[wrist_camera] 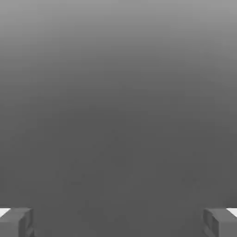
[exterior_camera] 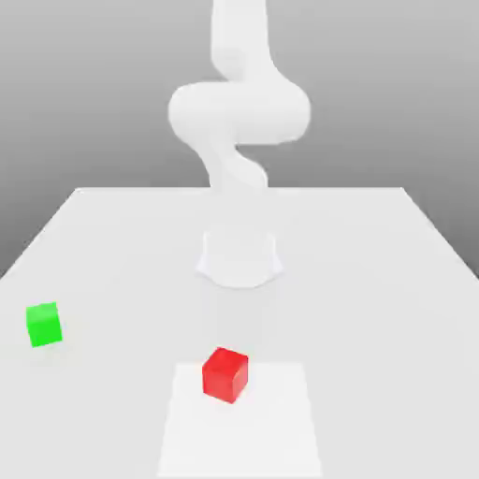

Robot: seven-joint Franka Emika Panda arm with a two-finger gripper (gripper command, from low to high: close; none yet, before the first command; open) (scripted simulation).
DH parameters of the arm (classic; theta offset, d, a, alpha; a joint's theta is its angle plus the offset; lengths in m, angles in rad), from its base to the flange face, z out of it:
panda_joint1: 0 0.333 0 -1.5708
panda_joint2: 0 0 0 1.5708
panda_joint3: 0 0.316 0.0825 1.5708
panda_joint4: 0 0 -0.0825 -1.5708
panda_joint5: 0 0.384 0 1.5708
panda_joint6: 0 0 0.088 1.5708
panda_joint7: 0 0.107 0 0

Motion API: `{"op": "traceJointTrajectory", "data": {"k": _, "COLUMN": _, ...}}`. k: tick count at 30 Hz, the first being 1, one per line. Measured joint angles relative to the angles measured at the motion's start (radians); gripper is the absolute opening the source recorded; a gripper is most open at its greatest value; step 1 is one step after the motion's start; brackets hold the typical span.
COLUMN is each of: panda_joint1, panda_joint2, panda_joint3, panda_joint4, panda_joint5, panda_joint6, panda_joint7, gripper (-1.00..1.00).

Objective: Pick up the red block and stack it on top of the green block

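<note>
The red block (exterior_camera: 225, 374) rests on the white table (exterior_camera: 374, 281), near its front edge and about the middle of the exterior view. The green block (exterior_camera: 44, 324) sits apart from it, toward the exterior view's left. In the exterior view the arm (exterior_camera: 239, 112) rises from its base and leaves the picture, so the hand is out of sight there. In the hand view my gripper (wrist_camera: 118, 222) is open: its two grey fingertips (wrist_camera: 18, 222) stand far apart with nothing between them. That view holds only plain grey background and neither block.
The round white robot base (exterior_camera: 239, 257) stands on the table behind the red block. A slightly brighter rectangular patch (exterior_camera: 239, 430) marks the table surface under and in front of the red block.
</note>
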Motion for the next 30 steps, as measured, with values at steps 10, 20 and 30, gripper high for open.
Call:
{"op": "traceJointTrajectory", "data": {"k": 10, "panda_joint1": -0.074, "panda_joint2": 0.339, "panda_joint3": 0.049, "panda_joint4": -0.272, "panda_joint5": -0.011, "panda_joint6": 0.236, "panda_joint7": 0.189, "gripper": 0.0}}
{"op": "traceJointTrajectory", "data": {"k": 20, "panda_joint1": -0.11, "panda_joint2": 0.75, "panda_joint3": 0.055, "panda_joint4": -0.496, "panda_joint5": -0.004, "panda_joint6": 0.532, "panda_joint7": 0.348, "gripper": 0.0}}
{"op": "traceJointTrajectory", "data": {"k": 30, "panda_joint1": -0.081, "panda_joint2": 0.926, "panda_joint3": 0.015, "panda_joint4": -0.477, "panda_joint5": -0.049, "panda_joint6": 0.683, "panda_joint7": 0.384, "gripper": -1.0}}
